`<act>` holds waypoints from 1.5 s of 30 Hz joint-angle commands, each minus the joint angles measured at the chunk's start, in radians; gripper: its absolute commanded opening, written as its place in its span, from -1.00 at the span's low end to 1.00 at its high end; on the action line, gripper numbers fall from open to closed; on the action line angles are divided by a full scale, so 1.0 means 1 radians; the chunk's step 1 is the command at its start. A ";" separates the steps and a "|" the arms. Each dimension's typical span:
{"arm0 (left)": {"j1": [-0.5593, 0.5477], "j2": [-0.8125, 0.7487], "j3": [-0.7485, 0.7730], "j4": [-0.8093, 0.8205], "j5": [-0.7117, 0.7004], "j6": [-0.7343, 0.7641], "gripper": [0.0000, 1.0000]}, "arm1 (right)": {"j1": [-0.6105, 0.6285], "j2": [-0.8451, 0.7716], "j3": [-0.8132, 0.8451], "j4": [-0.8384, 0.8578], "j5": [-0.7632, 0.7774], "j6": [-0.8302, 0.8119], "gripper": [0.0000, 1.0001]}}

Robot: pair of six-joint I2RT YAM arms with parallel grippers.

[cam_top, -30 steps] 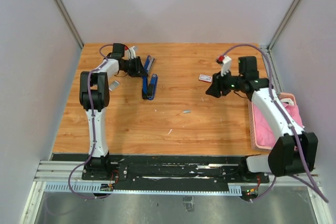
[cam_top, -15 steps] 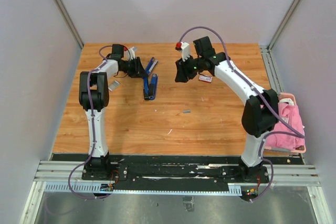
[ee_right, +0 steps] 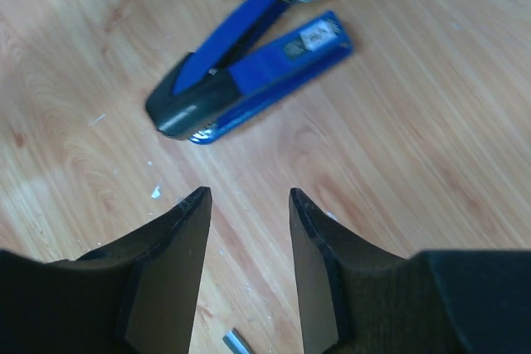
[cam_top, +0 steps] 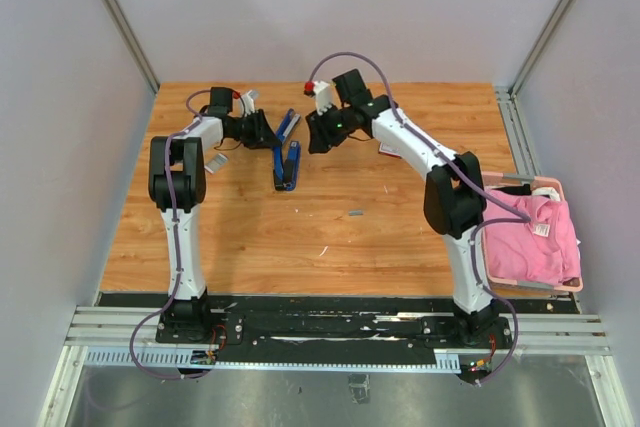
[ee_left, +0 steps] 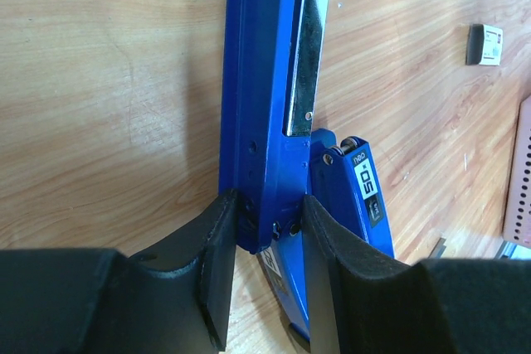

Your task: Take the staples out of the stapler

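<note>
stapler [cam_top: 288, 159], blue with a black tip, is seen opened out on the wooden table [cam_top: 250, 237], left of centre and toward the far edge. its two long halves are spread apart from the hinge. in the left wrist view, a silvery metal channel is shown running along the upper half. whether staples are seated in it cannot be told.

the left gripper [ee_left: 261, 242] is closed on that upper half just beside the hinge. one black pad [ee_left: 217, 267] is pressed against each blue side wall, and the piece is held on edge.

the right gripper [ee_right: 249, 205] is held above the table just to the right of the stapler. its jaws are parted and nothing is gripped between them. in its wrist view, the lower half of the stapler, with a label on top, is seen beyond the fingertips.

a short grey staple strip [cam_top: 354, 213] is found lying loose on the bare wood, well apart from the stapler, on the near side and to its right. a small silvery piece is cut off at the bottom edge of the right wrist view, and what it is cannot be told.

a small white box [ee_left: 485, 44] with red marking is partly covered by the right arm in the top view. a pink cloth [cam_top: 535, 242] is piled in a basket [cam_top: 556, 189] at the right edge.
</note>
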 commanded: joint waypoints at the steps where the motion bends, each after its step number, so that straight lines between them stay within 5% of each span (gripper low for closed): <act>1: 0.000 0.031 -0.039 -0.073 -0.035 -0.010 -1.00 | 0.134 -0.054 -0.066 0.106 0.035 -0.143 -0.09; 10: 0.002 0.029 -0.067 -0.038 0.018 -0.059 -1.00 | 0.283 0.027 0.001 0.098 0.322 -0.272 0.10; 40: 0.018 0.030 -0.110 0.015 0.031 -0.097 -1.00 | 0.357 0.272 0.182 0.045 0.497 -0.069 0.26; 45: 0.020 0.026 -0.114 0.017 0.028 -0.098 -0.99 | 0.356 0.263 0.166 0.033 0.364 -0.051 0.23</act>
